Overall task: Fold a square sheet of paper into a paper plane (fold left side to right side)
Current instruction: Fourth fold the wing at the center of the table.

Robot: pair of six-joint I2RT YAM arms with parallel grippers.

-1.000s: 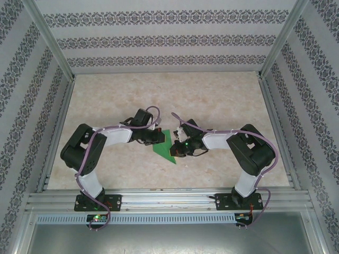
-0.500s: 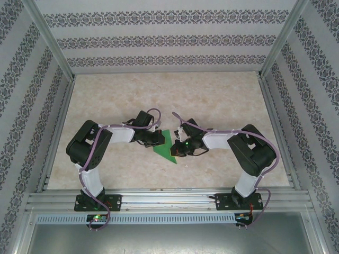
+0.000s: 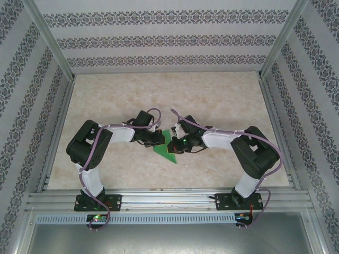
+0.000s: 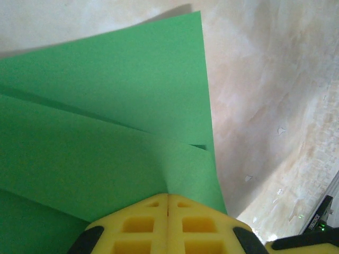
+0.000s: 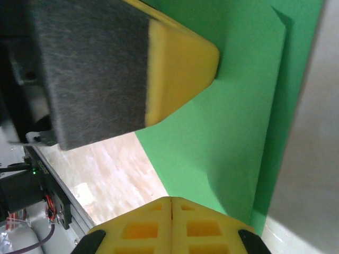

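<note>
The square sheet of paper point(image 3: 164, 146), bright green, lies folded into a narrow pointed shape on the table between the two arms. In the left wrist view, overlapping green layers point(image 4: 106, 106) with straight creases spread ahead of my left gripper point(image 4: 168, 196), whose yellow jaws are shut with their tips down on the paper. My left gripper point(image 3: 158, 138) rests on the paper's left edge. My right gripper point(image 3: 172, 146) hovers just above its right part. In the right wrist view the paper point(image 5: 233, 116) lies under my shut right gripper point(image 5: 172, 200), with the left gripper's yellow fingertip point(image 5: 180, 63) pressing it from the far side.
The pale marbled table point(image 3: 212, 100) is ringed by patterned walls point(image 3: 169, 42) and aluminium posts. A metal rail point(image 3: 169, 200) carrying both arm bases runs along the near edge. Bare tabletop point(image 5: 106, 169) shows beside the paper.
My right gripper has lifted slightly off the green paper. The left arm shifted slightly, its gripper staying on the paper's left edge.
</note>
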